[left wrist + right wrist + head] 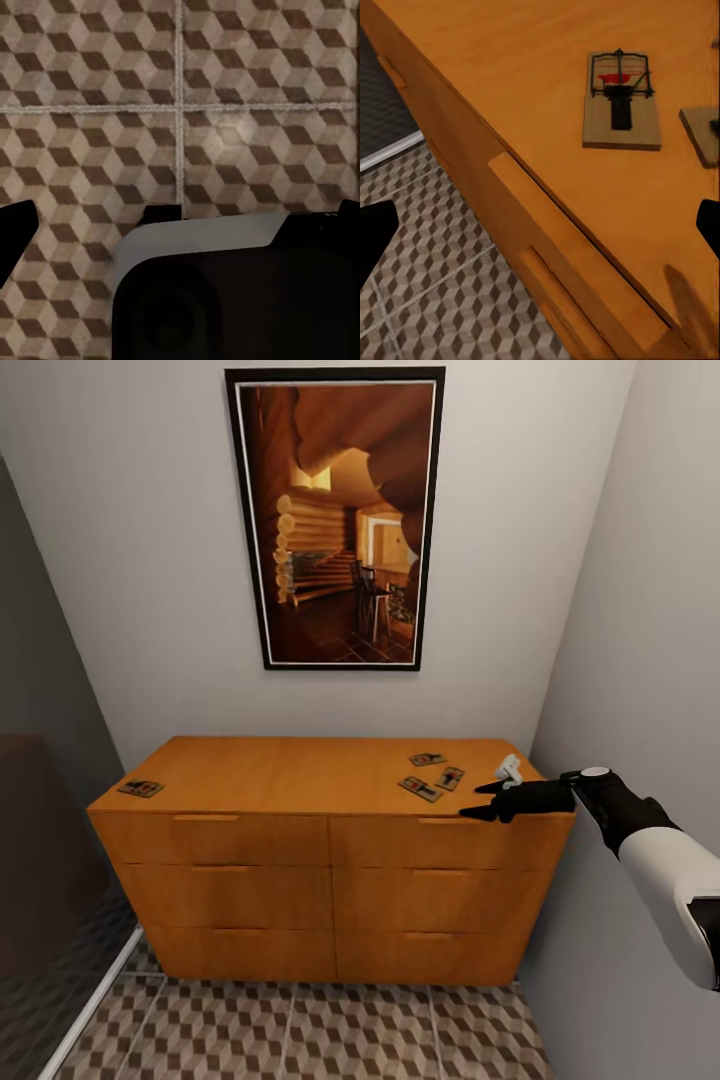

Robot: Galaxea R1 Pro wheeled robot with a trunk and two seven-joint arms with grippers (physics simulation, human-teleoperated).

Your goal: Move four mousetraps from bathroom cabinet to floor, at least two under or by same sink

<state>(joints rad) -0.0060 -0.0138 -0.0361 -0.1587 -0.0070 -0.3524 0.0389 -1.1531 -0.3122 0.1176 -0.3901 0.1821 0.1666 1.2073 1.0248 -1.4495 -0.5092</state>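
Observation:
The orange-brown cabinet (pixel 300 860) stands against the far wall, with four mousetraps on its flat top. One mousetrap (pixel 140 788) lies alone at the left end. Three lie near the right end: a far trap (pixel 427 759), a middle trap (pixel 450 778) and a near trap (pixel 421 789). My right gripper (pixel 480 802) hovers open at the cabinet's front right edge, just right of the near trap, holding nothing. In the right wrist view the near mousetrap (pixel 621 101) lies ahead of the spread fingers. My left gripper (pixel 180 225) is open over the cube-patterned bathroom floor (pixel 180 90).
A small white object (pixel 508 768) sits on the cabinet top behind my right gripper. A framed picture (pixel 335 520) hangs above. A grey wall (pixel 650 660) closes the right side, and a dark panel (pixel 40 860) stands at the left. Tiled floor (pixel 350 1030) lies before the cabinet.

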